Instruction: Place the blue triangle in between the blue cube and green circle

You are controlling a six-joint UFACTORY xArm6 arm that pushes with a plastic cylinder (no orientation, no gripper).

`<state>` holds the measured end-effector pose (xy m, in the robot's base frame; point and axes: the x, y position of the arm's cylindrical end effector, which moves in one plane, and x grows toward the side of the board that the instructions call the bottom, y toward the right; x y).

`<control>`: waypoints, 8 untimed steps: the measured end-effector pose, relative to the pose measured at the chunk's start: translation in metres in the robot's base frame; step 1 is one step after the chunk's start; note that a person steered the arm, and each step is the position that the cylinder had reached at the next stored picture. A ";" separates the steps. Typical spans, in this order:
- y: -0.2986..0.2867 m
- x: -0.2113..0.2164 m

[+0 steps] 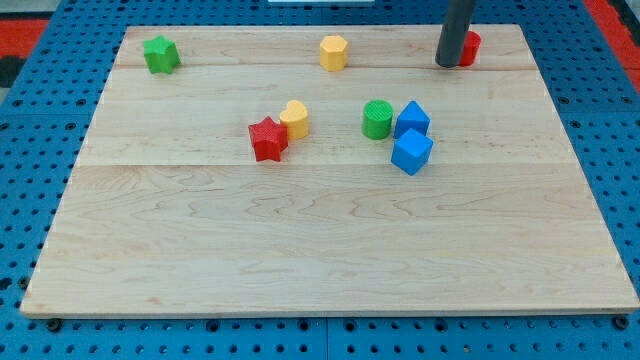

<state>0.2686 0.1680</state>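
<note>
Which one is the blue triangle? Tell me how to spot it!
On the wooden board, find the small cluster right of centre. Beside the green round block sit two blue blocks: the blue triangle is the upper one, touching it, with a pointed top; the blue cube sits below.

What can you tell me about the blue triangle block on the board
The blue triangle is a small, solid blue block of matte, plastic-like look, lying flat on the wooden board right of centre. It sits between the green circle at its left and the blue cube just below it, close to or touching both. My tip is well beyond it, beside a red block.
</note>
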 end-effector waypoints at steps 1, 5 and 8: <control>0.000 0.000; -0.053 0.091; -0.072 0.095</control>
<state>0.3634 0.0961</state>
